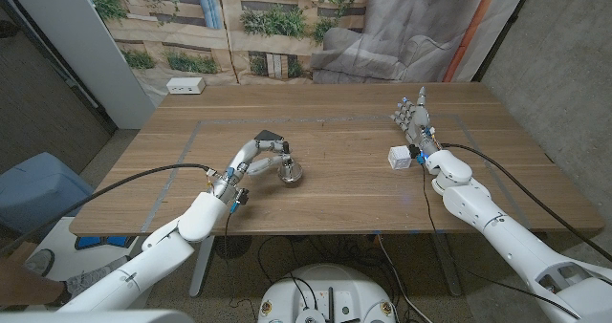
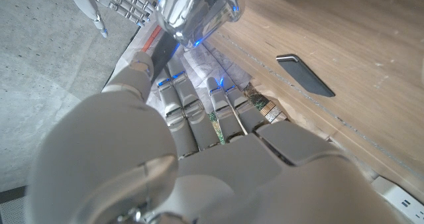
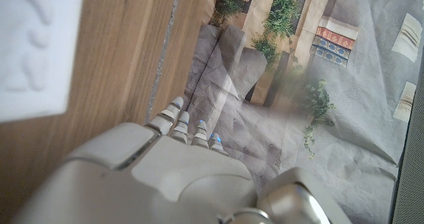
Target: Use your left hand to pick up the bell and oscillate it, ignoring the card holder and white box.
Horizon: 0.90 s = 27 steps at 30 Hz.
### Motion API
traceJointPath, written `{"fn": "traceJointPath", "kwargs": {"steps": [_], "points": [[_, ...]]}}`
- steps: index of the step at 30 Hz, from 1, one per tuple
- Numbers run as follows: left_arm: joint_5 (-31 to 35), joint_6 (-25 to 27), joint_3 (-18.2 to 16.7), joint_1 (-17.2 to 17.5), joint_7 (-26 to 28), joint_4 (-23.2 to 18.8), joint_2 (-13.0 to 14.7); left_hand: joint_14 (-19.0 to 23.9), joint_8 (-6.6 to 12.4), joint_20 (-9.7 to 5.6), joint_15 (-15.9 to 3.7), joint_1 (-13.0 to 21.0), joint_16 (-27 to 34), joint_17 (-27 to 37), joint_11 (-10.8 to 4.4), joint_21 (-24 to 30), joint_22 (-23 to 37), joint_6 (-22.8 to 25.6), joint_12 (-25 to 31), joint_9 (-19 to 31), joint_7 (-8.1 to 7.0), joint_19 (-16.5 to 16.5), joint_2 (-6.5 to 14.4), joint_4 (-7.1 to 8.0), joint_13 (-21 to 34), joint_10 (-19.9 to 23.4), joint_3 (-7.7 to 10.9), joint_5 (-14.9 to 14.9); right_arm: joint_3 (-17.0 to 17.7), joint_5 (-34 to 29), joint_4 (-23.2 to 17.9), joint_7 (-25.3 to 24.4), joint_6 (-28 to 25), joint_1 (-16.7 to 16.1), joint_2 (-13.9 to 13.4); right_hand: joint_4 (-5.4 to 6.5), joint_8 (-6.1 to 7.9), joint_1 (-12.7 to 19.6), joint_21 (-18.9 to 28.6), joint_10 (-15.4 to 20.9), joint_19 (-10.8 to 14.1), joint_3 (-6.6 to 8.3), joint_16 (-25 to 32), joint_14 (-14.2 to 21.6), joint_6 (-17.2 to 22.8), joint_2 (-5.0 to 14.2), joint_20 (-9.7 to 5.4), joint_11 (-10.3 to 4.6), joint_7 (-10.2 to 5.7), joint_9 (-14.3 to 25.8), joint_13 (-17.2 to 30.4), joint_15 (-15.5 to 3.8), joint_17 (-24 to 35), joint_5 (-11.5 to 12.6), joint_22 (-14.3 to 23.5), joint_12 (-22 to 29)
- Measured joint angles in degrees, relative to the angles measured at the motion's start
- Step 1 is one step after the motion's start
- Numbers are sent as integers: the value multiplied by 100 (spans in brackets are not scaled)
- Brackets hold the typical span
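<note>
The shiny silver bell hangs just right of my left hand near the table's middle. The left hand's fingers reach to the bell and grip its top. The black card holder lies on the wood just behind that hand, also seen flat on the table in the left wrist view. The white box stands on the right, touching or nearly touching my right hand, which stands upright with fingers apart and holds nothing. The box shows close beside the right hand.
A white power strip lies at the table's far left corner. A printed backdrop hangs behind the table. A blue bin stands on the floor at the left. My right hand shows beyond the bell in the left wrist view.
</note>
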Motion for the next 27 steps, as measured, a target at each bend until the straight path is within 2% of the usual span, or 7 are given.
{"fn": "traceJointPath", "kwargs": {"steps": [6, 7, 23, 27], "points": [[122, -83, 0, -80, 79, 98, -73, 0, -23, 9, 0, -29, 0, 0, 0, -10, 0, 0, 0, 14, 0, -9, 45, 0, 0, 0, -47, -1, 2, 0, -3, -3, 0, -2, -2, 0, 0, 0, 0, 0, 0, 0, 0, 0, 0, 0, 0, 0, 0, 0, 0, 0, 0, 0, 0, 0], [332, -196, 0, -102, 219, 122, -89, 0, -23, 9, 0, -29, 0, 0, 0, -10, 0, 0, 0, 14, 0, -9, 45, 0, 0, 0, -47, -2, 2, 0, -4, -3, 0, -2, -2, 0, 0, 0, 0, 0, 0, 0, 0, 0, 0, 0, 0, 0, 0, 0, 0, 0, 0, 0, 0, 0], [1361, -674, 17, -429, 910, 494, -238, 0, -66, 5, 0, 2, 0, 0, -59, -10, 0, 35, -44, 9, -46, -74, 75, 15, -3, 19, -78, 4, 2, -2, -4, 4, -2, -3, -2, 0, 0, 0, 0, 0, 0, 0, 0, 0, 0, 0, 0, 0, 0, 0, 0, 0, 0, 0, 0, 0], [1625, -772, 42, -523, 1108, 583, -268, 0, -67, -22, 0, 3, -22, 0, -69, -10, 0, 46, -44, 5, -99, -102, 75, 5, -3, 12, -114, 5, 2, 0, -4, 17, -2, -2, -5, 0, 0, 0, 0, 0, 0, 0, 0, 0, 0, 0, 0, 0, 0, 0, 0, 0, 0, 0, 0, 0]]}}
